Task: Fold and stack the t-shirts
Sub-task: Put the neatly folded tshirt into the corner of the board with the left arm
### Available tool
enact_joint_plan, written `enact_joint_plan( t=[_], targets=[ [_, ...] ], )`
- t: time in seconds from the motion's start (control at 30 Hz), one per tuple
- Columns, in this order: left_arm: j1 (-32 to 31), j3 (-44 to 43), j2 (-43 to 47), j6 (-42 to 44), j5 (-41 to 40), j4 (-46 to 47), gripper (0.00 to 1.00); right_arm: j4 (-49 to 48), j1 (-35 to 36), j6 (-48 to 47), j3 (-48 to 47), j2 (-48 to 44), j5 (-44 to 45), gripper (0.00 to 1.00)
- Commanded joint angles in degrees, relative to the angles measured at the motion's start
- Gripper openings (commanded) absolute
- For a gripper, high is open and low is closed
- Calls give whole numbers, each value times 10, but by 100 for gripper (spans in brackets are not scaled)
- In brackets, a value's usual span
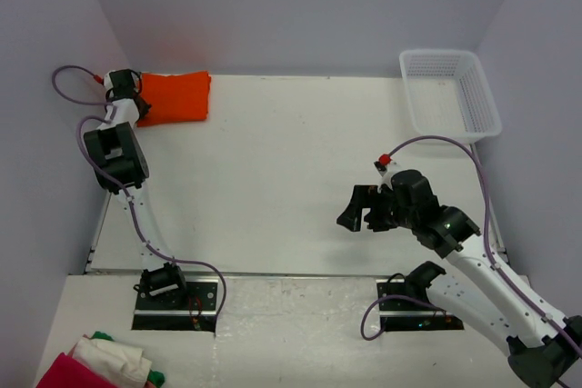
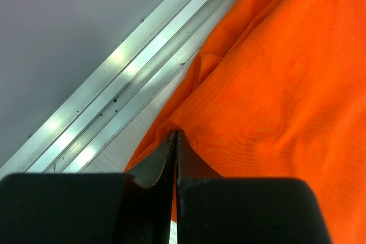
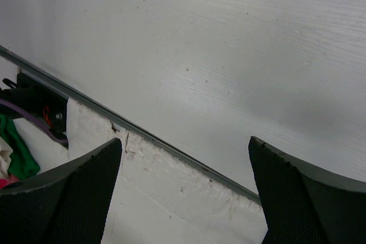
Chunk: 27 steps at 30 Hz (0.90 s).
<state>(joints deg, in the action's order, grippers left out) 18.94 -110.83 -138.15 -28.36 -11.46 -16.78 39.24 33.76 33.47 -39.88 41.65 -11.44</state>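
Observation:
A bright orange t-shirt point(image 1: 177, 97) lies folded into a compact rectangle at the back left corner of the table. My left gripper point(image 1: 135, 103) is at its left edge. In the left wrist view the orange t-shirt point(image 2: 274, 84) fills the right side, and the left gripper point(image 2: 175, 135) has its jaws pressed together, with the cloth's edge tented up at the tips. My right gripper point(image 1: 359, 209) hovers over the bare table at the middle right. In the right wrist view it point(image 3: 186, 141) is wide open and empty.
A white mesh basket point(image 1: 450, 93) stands at the back right corner. A red, white and green cloth pile point(image 1: 100, 365) lies off the table at the near left, also showing in the right wrist view point(image 3: 14, 147). A metal rail point(image 2: 114, 101) runs along the table's left edge beside the shirt.

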Motion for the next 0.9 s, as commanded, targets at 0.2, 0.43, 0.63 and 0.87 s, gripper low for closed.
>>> enact_joint_plan(
  t=[0.2, 0.43, 0.63, 0.87],
  targets=[
    [19, -3, 20, -14, 37, 17, 37, -8, 4, 6, -15, -5, 5, 93],
    [19, -44, 56, -21, 77, -12, 56, -21, 3, 4, -2, -14, 6, 93],
    [9, -60, 121, -30, 136, -24, 66, -30, 4, 5, 9, -32, 5, 93],
    [-23, -48, 196, -47, 192, -50, 80, -35, 3, 5, 11, -52, 12, 94]
  ],
)
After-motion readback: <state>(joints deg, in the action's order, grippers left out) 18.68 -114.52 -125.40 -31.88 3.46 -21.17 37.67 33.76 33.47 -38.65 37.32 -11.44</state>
